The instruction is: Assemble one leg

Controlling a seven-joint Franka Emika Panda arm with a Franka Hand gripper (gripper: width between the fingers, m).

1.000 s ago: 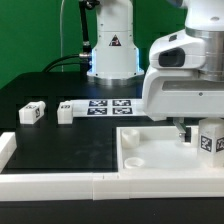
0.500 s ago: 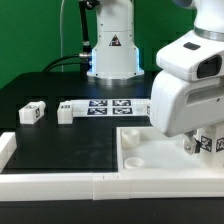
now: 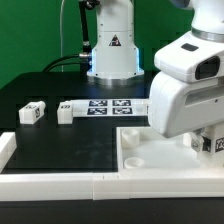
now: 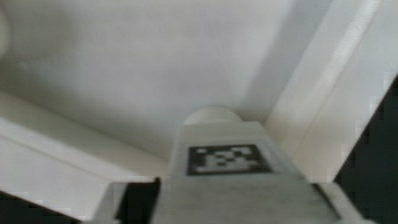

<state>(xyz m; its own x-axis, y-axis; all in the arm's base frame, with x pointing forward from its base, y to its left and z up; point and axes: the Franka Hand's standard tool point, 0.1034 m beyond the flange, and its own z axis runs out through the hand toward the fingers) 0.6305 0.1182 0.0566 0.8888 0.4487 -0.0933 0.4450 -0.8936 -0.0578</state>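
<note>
Gripper low over white panel, at exterior view's right, fingers clamped on leg, tag facing wrist camera. Two more legs lie on black table beside marker board.

The arm's bulky white wrist housing hangs low at the exterior view's right, its claw pointing straight down, while in the wrist view the two fingers stand close on either side of a tagged white block, apparently clamped on it.
</note>
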